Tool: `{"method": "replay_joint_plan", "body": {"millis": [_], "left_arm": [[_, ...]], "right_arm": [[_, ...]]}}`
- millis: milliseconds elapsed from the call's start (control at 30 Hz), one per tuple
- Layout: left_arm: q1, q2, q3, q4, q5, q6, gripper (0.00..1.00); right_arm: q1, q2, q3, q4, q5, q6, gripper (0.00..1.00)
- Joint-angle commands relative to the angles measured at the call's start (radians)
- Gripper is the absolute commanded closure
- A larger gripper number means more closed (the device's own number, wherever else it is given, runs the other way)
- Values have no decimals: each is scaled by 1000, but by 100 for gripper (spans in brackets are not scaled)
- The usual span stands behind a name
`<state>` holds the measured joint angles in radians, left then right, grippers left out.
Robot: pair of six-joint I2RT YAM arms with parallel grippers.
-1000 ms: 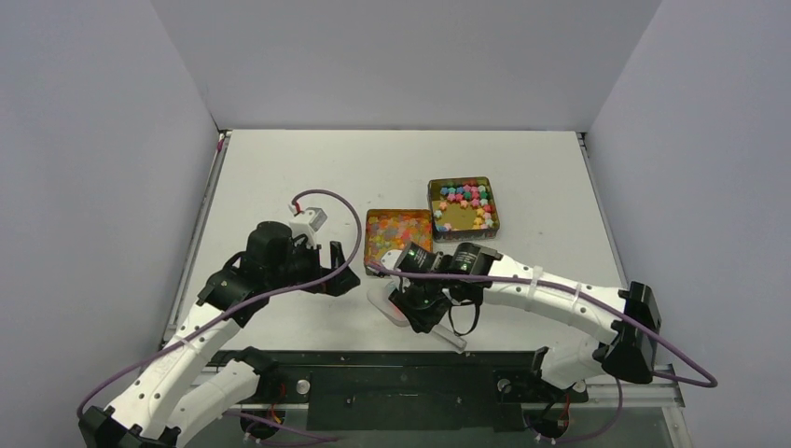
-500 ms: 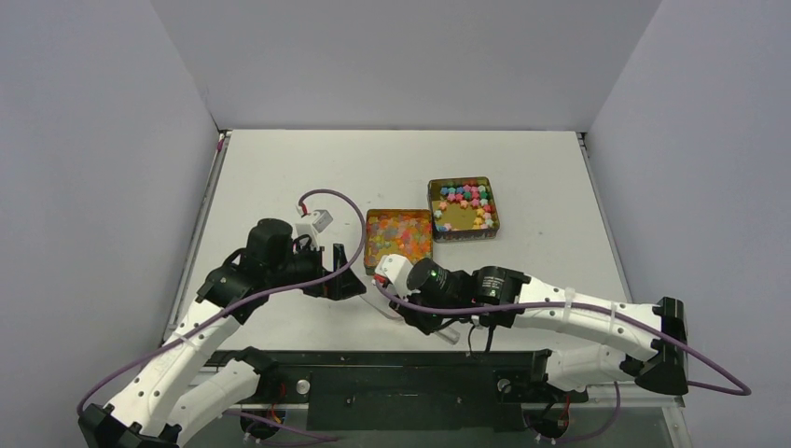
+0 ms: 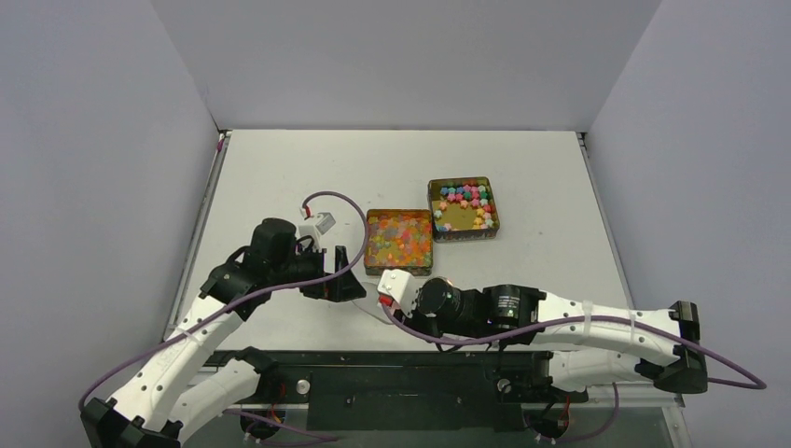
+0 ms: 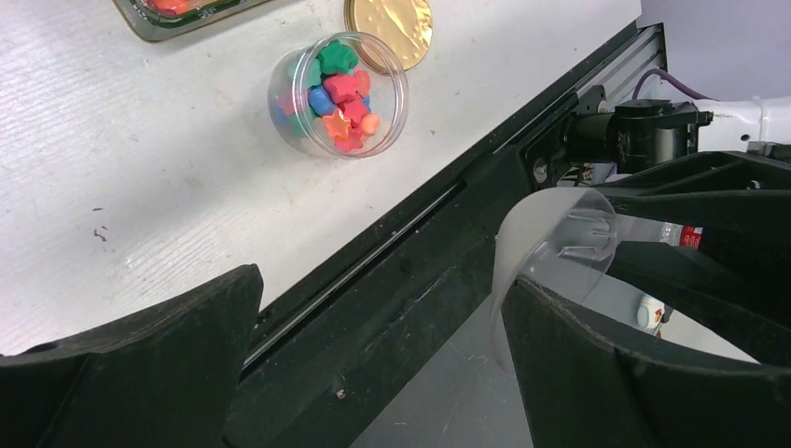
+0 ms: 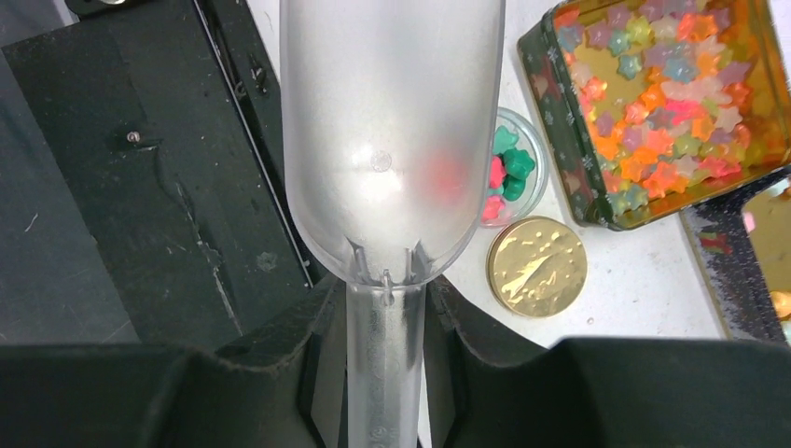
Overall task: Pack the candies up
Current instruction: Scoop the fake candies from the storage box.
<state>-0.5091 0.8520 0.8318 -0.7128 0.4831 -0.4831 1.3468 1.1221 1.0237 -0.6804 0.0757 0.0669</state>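
Observation:
The candies fill two square tins: glossy translucent ones (image 3: 399, 240) and opaque coloured ones (image 3: 463, 207). A small clear jar (image 4: 339, 93) near the table's front edge holds several red, green and blue candies, with a gold lid (image 4: 388, 21) lying beside it. My right gripper (image 5: 385, 317) is shut on the handle of a clear plastic scoop (image 5: 392, 131). The scoop's bowl hangs over the table top and hides part of the jar (image 5: 511, 173). My left gripper (image 4: 382, 373) is open and holds nothing, above the white table top, with the jar ahead of it.
The glossy-candy tin (image 5: 672, 103) stands just beyond the jar and the lid (image 5: 537, 266). A black rail (image 4: 401, 280) runs along the table's near edge. Grey walls close in the table (image 3: 280, 177) on three sides.
My right arm has raised the gripper a little and turned it, with the scoop. The left gripper has shifted only slightly and stays open.

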Motion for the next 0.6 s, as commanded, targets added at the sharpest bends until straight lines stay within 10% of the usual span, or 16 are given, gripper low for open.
{"method": "replay_joint_plan", "body": {"millis": [0,567], "left_arm": [[-3,11,45,-3,5,29,4],[-3,40,30,32,35,28,3]], "right_arm": [[31,-60,-7,91,84,-35,100],[39,-258,-14,213,132,-93,100]]}}
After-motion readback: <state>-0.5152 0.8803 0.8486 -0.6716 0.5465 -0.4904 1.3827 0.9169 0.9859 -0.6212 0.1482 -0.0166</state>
